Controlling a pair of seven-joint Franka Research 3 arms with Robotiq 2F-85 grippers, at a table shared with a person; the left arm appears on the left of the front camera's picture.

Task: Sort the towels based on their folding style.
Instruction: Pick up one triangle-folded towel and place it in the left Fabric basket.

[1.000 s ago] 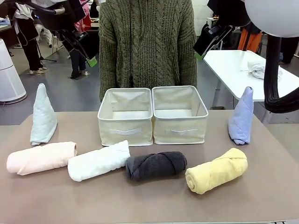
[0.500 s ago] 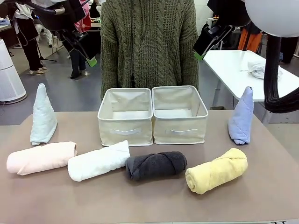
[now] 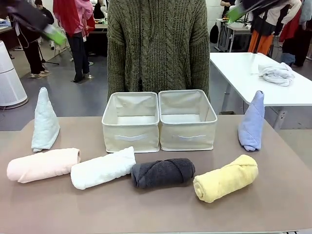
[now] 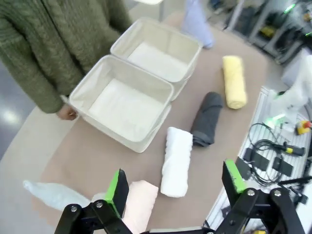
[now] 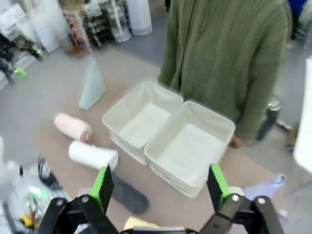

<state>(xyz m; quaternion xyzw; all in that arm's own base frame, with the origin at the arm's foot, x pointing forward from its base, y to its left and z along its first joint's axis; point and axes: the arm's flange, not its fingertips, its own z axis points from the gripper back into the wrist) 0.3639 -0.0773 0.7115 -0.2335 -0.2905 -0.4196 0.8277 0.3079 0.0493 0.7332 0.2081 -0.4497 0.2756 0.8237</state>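
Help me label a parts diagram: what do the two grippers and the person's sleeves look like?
Both the left gripper and the right gripper are black, each with two angular fingers faced with bright green pads, and silver bolt heads at the linkage joints. The person's sleeves are thick olive-green cable knit.

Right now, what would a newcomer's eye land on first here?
Four rolls line the near edge of the table: pink roll, white roll, grey roll, yellow roll. Behind them two empty cream bins sit side by side in the middle, in front of a person in a green sweater, flanked by a teal cone at the left and a blue cone at the right.
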